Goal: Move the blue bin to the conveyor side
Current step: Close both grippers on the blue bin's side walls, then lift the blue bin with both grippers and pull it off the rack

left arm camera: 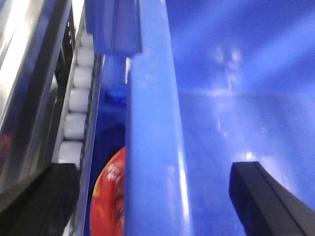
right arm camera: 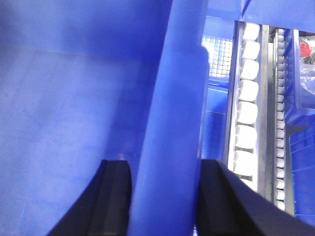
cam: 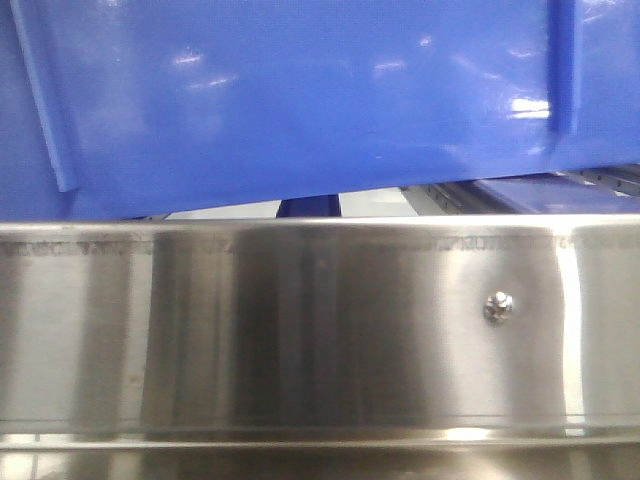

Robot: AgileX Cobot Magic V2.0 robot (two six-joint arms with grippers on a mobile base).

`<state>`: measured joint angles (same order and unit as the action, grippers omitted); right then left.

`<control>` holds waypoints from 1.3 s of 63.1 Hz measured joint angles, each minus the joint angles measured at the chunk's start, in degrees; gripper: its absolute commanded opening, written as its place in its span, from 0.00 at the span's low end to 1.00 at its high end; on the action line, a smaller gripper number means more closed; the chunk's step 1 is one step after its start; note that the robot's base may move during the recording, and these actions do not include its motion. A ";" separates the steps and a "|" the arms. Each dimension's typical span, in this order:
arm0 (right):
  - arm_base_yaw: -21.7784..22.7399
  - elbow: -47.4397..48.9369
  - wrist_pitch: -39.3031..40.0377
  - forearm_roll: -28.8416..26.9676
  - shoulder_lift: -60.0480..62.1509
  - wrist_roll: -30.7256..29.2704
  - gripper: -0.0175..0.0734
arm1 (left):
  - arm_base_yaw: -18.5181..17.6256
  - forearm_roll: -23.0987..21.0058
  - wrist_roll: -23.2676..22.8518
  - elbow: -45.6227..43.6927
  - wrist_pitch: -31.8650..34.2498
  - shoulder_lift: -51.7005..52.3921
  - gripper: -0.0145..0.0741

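We face a brushed steel rail (cam: 300, 330) with one bolt (cam: 497, 306) in it, streaked by bright reflected light. Elsewhere we see rows of white rollers (right arm camera: 246, 108) in a metal frame (right arm camera: 264, 98), and a crate (right arm camera: 300, 142) holding something red.

This is looking like a warehouse picking floor: a stainless-steel rail (cam: 300, 330) is spanning the front view at 6 o'clock, tracks of white rollers (right arm camera: 246, 108) are running beside the blue bin (right arm camera: 170, 123), and another blue crate (right arm camera: 300, 105) at 3 o'clock is holding bagged goods.
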<state>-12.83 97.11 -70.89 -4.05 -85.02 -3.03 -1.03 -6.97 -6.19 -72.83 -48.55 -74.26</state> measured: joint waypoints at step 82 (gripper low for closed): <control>0.00 0.00 0.00 0.00 0.00 0.00 0.09 | 0.00 1.41 -0.31 -2.72 -5.09 -0.21 0.15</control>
<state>-12.83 97.11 -70.89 -4.05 -85.02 -3.03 -1.03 -5.56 -6.49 -75.55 -53.63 -74.47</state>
